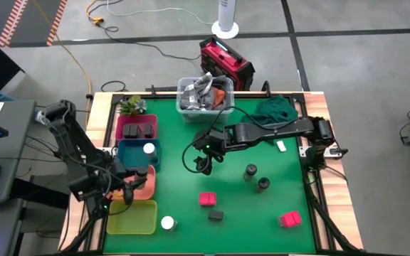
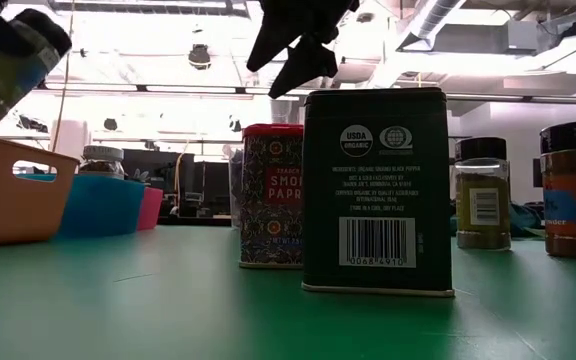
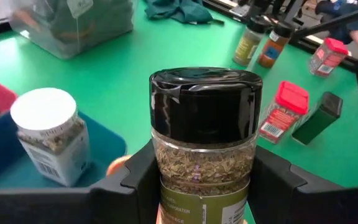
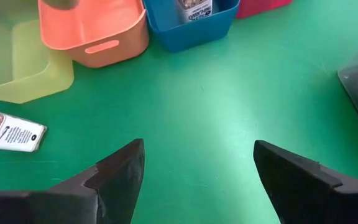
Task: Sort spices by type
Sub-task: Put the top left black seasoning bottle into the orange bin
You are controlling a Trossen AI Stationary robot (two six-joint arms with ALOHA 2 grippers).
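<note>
Plainly the sorting was only partly done. The dark-lidded jar (image 3: 205, 143) sat clamped between the fingers (image 3: 277, 186) of the left gripper (image 1: 128, 186), tilted, held over the orange tray (image 1: 146, 186) at the table's left side, not yet set down. Just beyond it a white-topped jar (image 1: 149, 149) already stood in the blue tray (image 1: 128, 153), and two black boxes (image 1: 139, 131) lay in the pink tray (image 1: 127, 122). The yellow tray (image 1: 130, 220) looked to hold nothing, though I could not be sure of its near end.

Left on the green mat (image 1: 262, 213) were two more dark round jars (image 1: 256, 178) side by side, a pink-red box (image 1: 207, 199) with a black box (image 1: 216, 214) just beside it, another pink-red box (image 1: 290, 220) well apart toward the right edge, and a white-topped jar (image 1: 168, 223) lying close by the yellow tray. So roughly half of the containers remained to be placed, by my judgement.

The right gripper (image 4: 197, 180) hung above bare mat near the table's middle, its fingers wide apart and holding nothing. A clear bin (image 1: 205, 96) of odds and a green cloth (image 1: 272, 110) sat at the far edge.
</note>
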